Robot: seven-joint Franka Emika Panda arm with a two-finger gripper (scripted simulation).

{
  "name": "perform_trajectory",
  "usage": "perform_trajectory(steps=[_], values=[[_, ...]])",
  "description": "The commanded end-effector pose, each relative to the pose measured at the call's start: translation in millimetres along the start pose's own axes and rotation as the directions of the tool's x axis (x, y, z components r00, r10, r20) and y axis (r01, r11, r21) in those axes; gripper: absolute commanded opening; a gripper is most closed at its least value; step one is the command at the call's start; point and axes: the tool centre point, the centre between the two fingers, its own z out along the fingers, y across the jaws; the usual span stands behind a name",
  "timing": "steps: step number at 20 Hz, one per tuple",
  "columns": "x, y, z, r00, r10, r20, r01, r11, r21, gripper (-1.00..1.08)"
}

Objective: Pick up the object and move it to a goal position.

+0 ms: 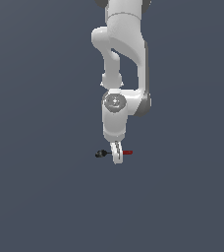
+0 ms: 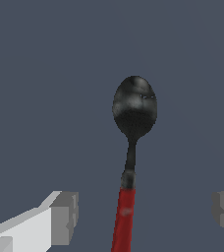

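The object is a small spoon-like tool with a black oval head (image 2: 134,109), a thin dark shaft and a red handle (image 2: 125,214). In the exterior view it lies flat on the grey floor, black head (image 1: 100,154) toward the exterior view's left and red handle (image 1: 127,152) toward the right. My gripper (image 1: 117,156) is lowered over its middle. In the wrist view the gripper (image 2: 144,215) is open, its grey pads (image 2: 65,216) standing well apart on either side of the handle and not touching it.
A plain dark grey floor (image 1: 45,197) surrounds the tool. The white arm (image 1: 121,59) rises above the gripper. No goal marker shows.
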Motion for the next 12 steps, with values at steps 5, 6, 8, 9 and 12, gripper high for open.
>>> perform_trajectory(steps=[5, 6, 8, 9, 12], values=[[0, 0, 1, 1.0, 0.013, 0.0, -0.013, 1.0, 0.0, 1.0], [0, 0, 2, 1.0, 0.013, 0.0, -0.013, 1.0, 0.0, 1.0], [0, 0, 6, 1.0, 0.014, 0.0, -0.014, 1.0, 0.0, 1.0], [0, 0, 9, 1.0, 0.014, 0.0, -0.014, 1.0, 0.0, 1.0], [0, 1, 22, 1.0, 0.015, 0.0, -0.015, 1.0, 0.0, 1.0]])
